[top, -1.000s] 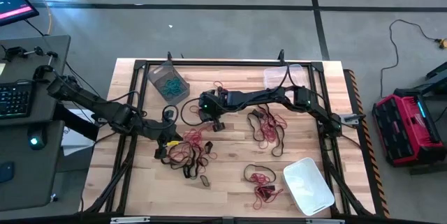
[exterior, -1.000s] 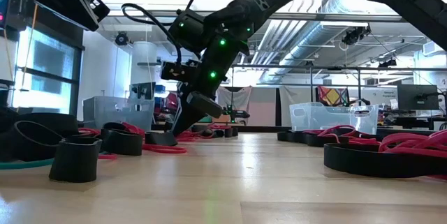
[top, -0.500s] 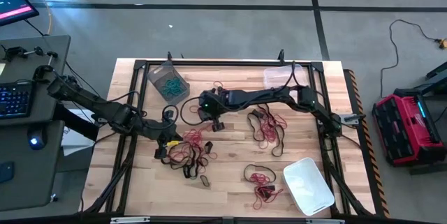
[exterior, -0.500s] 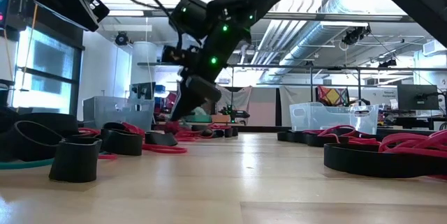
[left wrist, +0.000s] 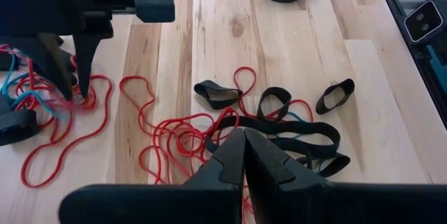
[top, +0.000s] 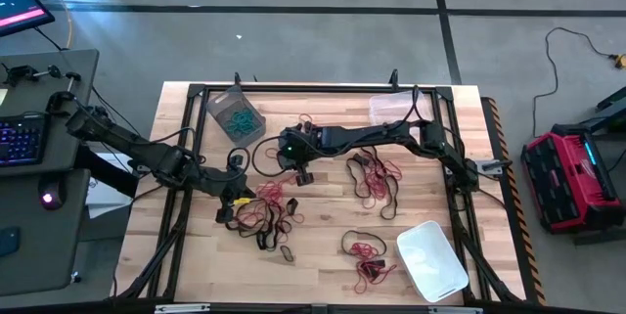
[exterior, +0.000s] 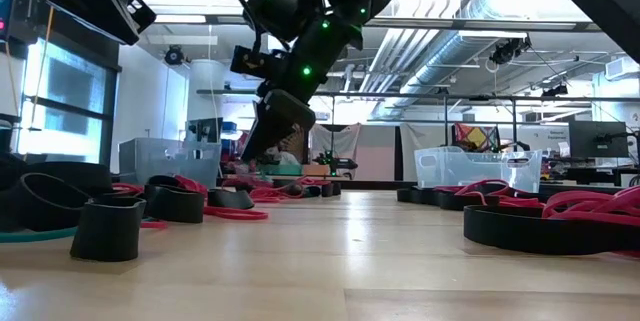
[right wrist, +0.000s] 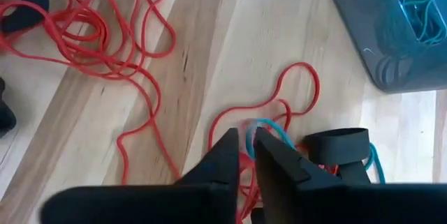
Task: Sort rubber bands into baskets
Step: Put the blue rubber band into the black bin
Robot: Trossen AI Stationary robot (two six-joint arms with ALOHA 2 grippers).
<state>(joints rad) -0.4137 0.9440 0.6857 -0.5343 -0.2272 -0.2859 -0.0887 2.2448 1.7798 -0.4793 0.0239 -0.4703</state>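
Observation:
Red, black and a few teal-blue rubber bands lie in loose heaps on the wooden table [top: 323, 226], the nearest heap [top: 264, 211] by both grippers. My right gripper [right wrist: 246, 147] hangs a little above the table [exterior: 248, 156], reaching in from the right. Its fingers stand a narrow gap apart over a teal-blue band [right wrist: 269, 128] tangled with red ones. My left gripper [left wrist: 244, 158] is shut and holds nothing, hovering over black and red bands [left wrist: 279, 123]. A grey-tinted basket [top: 235, 113] with teal bands in it stands far left, a clear one [top: 396, 107] far right, a whitish one [top: 430, 260] near right. My right gripper comes slanting down from the table's right side, and a strand of the teal-blue band [right wrist: 255, 125] shows right at its fingertips. I cannot tell whether the fingers touch it. The rest of that band lies on the table among red bands.
More bands lie at the table's middle right [top: 377, 177] and near middle [top: 367, 260]. A black frame [top: 293, 89] runs around the table. Bare wood shows between the heaps and along the near edge.
My right gripper has risen from the table top beside the bands to a little above them, staying over the same spot.

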